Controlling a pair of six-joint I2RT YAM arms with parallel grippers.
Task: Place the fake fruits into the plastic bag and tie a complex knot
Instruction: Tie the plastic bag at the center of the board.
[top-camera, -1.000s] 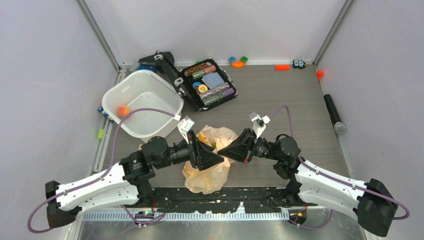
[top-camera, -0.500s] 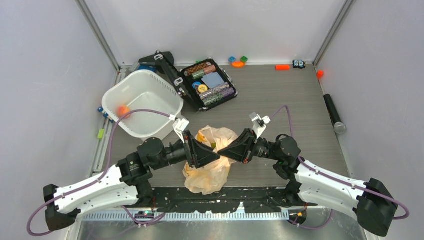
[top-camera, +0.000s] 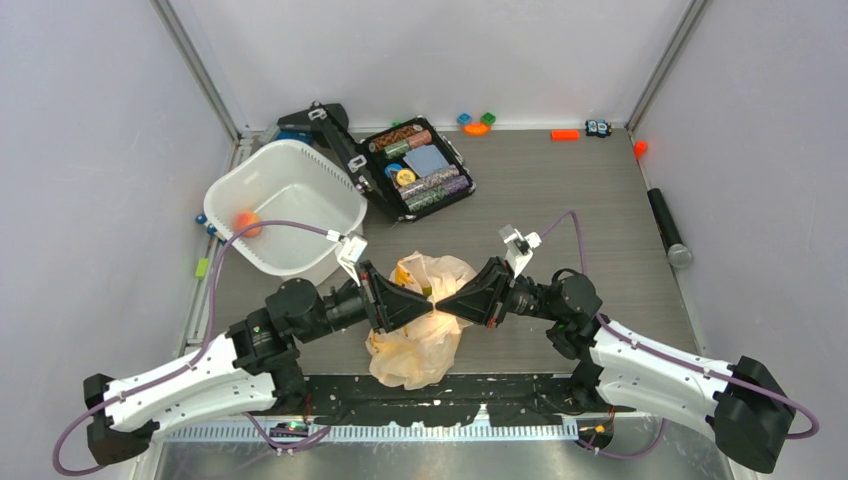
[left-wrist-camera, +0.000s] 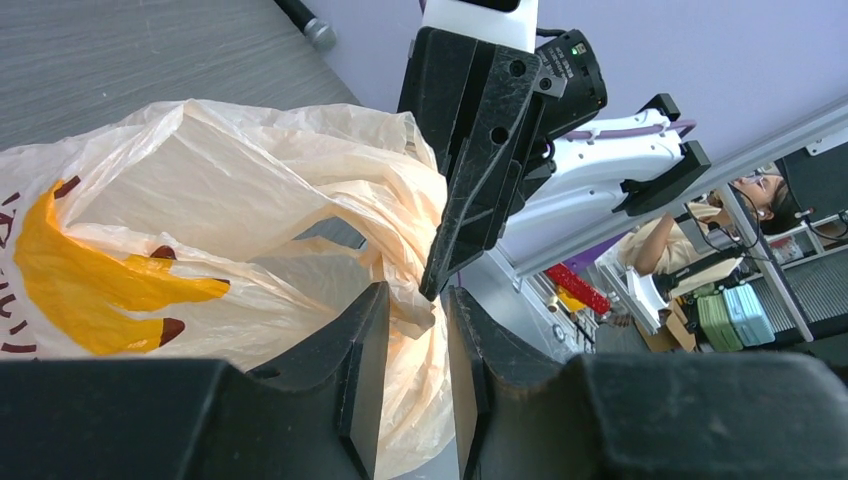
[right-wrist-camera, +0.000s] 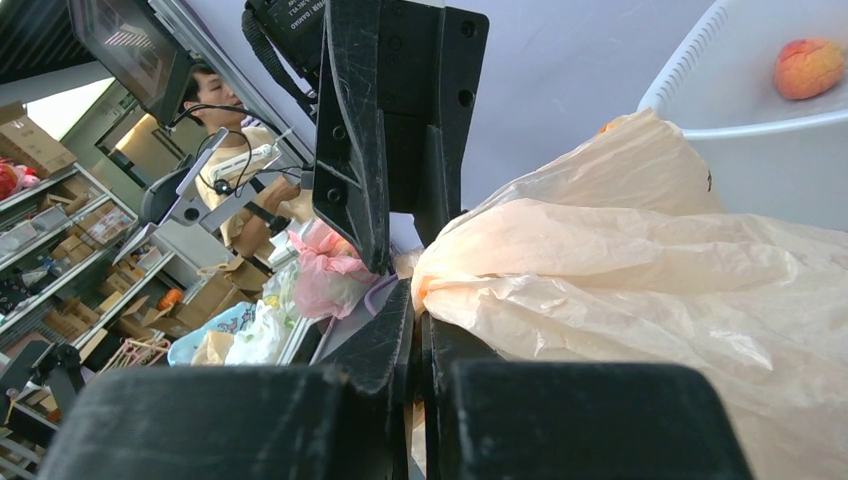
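Broadly, the grey wood-grain table (top-camera: 600, 200) carries a white tub (top-camera: 300, 195) at the far left and the plastic bag (top-camera: 420, 345) near the front edge, between the two arms. The bag is thin, crinkled and translucent, pale peach, with a yellow-orange printed mark edged in dark brown on one side (left-wrist-camera: 90, 270). Its body sits bulging on the table while its upper film is gathered into twisted folds. From above, something yellow and green shows at its top, perhaps fruit, though the film blurs it.

Both tools meet tip to tip over the bag. The right tool (right-wrist-camera: 415, 300) has its jaws pressed together on a pinch of the bag's film. The left tool (left-wrist-camera: 415, 300) stands narrow, a twist of film lying in the gap between its fingers (left-wrist-camera: 365, 340); whether they press it I cannot tell.

One small orange fruit (top-camera: 246, 222) lies inside the tub, well apart from the bag.
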